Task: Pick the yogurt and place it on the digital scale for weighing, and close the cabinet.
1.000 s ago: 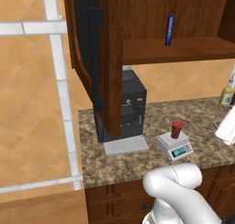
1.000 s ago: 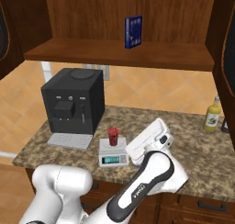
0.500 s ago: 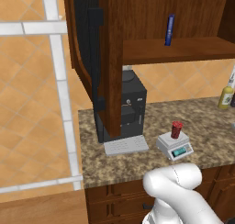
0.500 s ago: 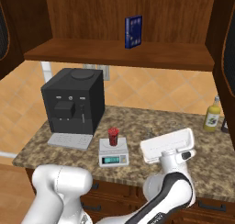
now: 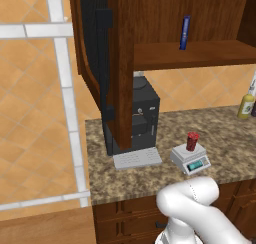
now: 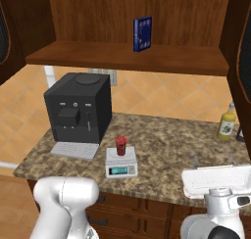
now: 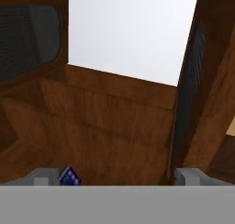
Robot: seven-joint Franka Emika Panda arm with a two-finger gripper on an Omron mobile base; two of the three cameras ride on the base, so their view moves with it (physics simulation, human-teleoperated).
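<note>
The red yogurt [image 5: 192,141] [image 6: 121,146] stands upright on the light-grey digital scale [image 5: 190,158] [image 6: 121,162], on the speckled counter beside the coffee machine. Both doors of the dark brown cabinet [image 6: 127,57] stand open: the left door [image 5: 120,63] is seen edge-on, and the right door [image 6: 242,71] is at the picture's edge. My gripper [image 7: 114,178] is open with nothing between its fingers, and it looks up into the cabinet between the two doors. Its white hand [image 6: 215,180] hovers at the counter's front right, well apart from the scale.
A black coffee machine [image 6: 78,108] [image 5: 142,115] with a grey drip tray stands left of the scale. A slim blue box [image 6: 142,34] [image 5: 185,32] [image 7: 69,176] sits on the cabinet shelf. A yellow-green bottle [image 6: 226,123] [image 5: 246,104] is at the counter's right end.
My hand has drawn away from the scale, moving right and back toward the counter's front edge. The yogurt, the scale and the cabinet doors have stayed put.
</note>
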